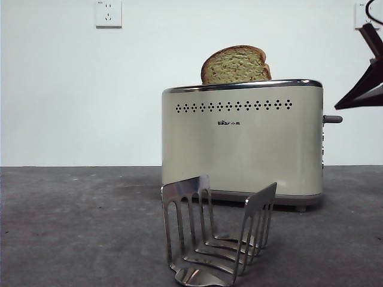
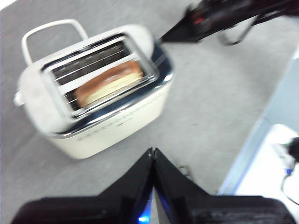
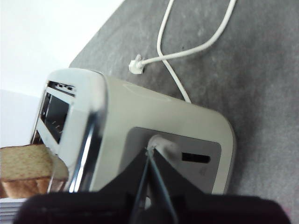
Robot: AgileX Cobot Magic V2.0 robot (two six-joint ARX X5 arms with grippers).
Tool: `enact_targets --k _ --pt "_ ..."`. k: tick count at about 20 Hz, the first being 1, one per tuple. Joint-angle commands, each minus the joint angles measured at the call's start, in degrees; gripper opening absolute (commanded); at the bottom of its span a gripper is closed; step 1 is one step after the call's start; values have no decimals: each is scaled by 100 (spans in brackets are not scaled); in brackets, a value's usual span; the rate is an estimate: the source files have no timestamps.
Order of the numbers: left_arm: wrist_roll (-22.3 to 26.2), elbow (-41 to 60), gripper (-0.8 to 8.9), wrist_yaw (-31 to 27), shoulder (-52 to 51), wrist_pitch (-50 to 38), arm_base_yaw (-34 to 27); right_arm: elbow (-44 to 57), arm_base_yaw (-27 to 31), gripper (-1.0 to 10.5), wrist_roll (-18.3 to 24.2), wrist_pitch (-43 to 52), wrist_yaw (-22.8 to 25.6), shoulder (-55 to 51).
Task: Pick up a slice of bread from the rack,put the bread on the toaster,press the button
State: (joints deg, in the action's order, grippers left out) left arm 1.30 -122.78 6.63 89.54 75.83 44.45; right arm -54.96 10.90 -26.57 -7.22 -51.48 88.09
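Atop toaster (image 1: pixel 242 140): slice of bread (image 1: pixel 235 65) half-hidden | both arms' fingers clenched, empty

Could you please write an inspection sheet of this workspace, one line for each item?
Surface: dark grey table, bare where visible.
Job's things: thick brown-crusted slice of bread stands in a slot of the large cream-beige boxy toaster, top sticking out; small shiny steel rack in front holds no bread; dark grey lever button at the toaster's narrow end, apparently not yet pressed.
Clutter: nothing seen.
Grippers: right hand shut, at the toaster's button end; left hand shut, above the table, away from the toaster.
Cables: white cord lying on the table behind the toaster.
Surroundings: white wall with socket.
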Motion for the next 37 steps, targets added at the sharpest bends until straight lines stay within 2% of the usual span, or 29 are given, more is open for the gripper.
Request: enact_targets --k 1,6,10,16,20,23,27,37 --pt "-111 52 -8 24 -157 -11 101 -28 -4 -6 33 28 -63 136" --pt "-269 52 -8 26 -398 -11 127 -28 -9 -6 129 -55 -87 286" --pt "-409 57 -8 264 -573 -11 146 -28 -44 -6 302 -245 26 356" --pt "-472 160 -8 273 -647 -11 424 -28 -177 -6 426 -365 278 542" --pt "-479 863 -8 85 -885 -11 505 -28 -195 -6 533 -466 374 702" --pt "-570 1493 -8 31 -1104 -11 496 -28 -195 -6 789 -706 708 704" --pt "-691 2052 -8 -597 -1303 -11 498 -28 -195 -6 876 -776 741 769" --pt "-756 2299 -8 -970 -1340 -11 485 -28 -197 -6 905 -868 741 1150"
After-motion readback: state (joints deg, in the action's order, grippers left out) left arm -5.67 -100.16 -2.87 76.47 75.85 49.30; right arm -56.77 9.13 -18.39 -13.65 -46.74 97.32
